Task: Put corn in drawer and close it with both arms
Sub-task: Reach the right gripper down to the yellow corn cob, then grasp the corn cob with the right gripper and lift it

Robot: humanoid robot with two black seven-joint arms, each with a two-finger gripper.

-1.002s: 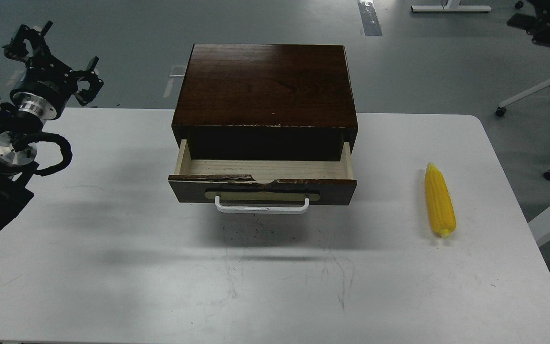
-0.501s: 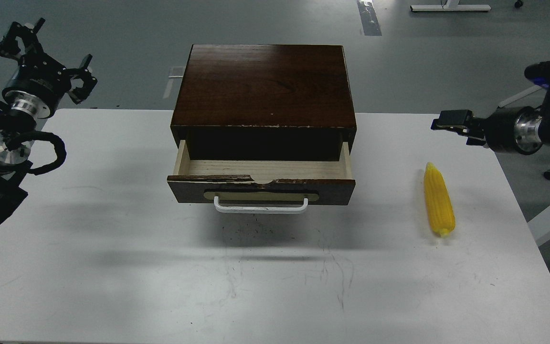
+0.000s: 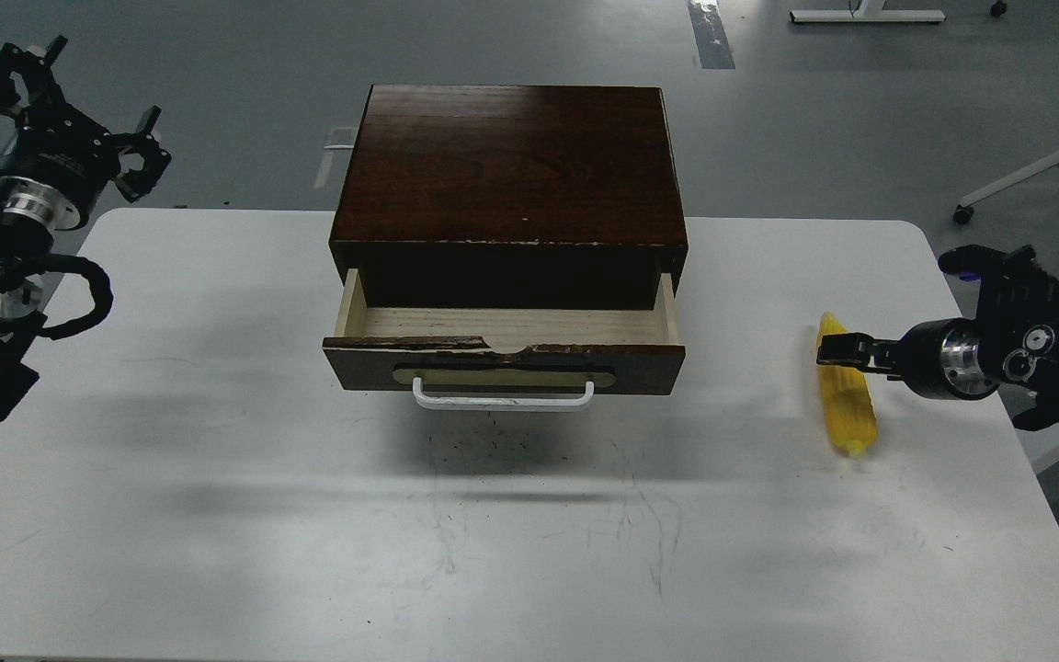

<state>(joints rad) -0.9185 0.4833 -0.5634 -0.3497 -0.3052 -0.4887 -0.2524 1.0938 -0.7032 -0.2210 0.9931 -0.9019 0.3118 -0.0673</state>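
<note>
The yellow corn [image 3: 848, 416] lies on the white table [image 3: 217, 441] at the right, pointed end away from me. The dark brown drawer [image 3: 502, 364] with its white bar handle [image 3: 503, 398] stands pulled out of the cabinet [image 3: 511, 165], its pale inside empty. My right gripper [image 3: 837, 350] reaches in from the right and sits over the far half of the corn; it is dark and seen side-on, so its fingers cannot be told apart. My left gripper [image 3: 74, 106] hangs open and empty above the table's far left corner, well away from the drawer.
The cabinet stands at the table's far middle. The table's right edge [image 3: 998, 405] runs close to the right of the corn. White chair legs [image 3: 1026, 175] on castors stand on the grey floor at the far right.
My right arm has come in from the right and dropped down and left until its gripper is over the corn. My left arm has drifted slightly left. Drawer and corn have not moved.
</note>
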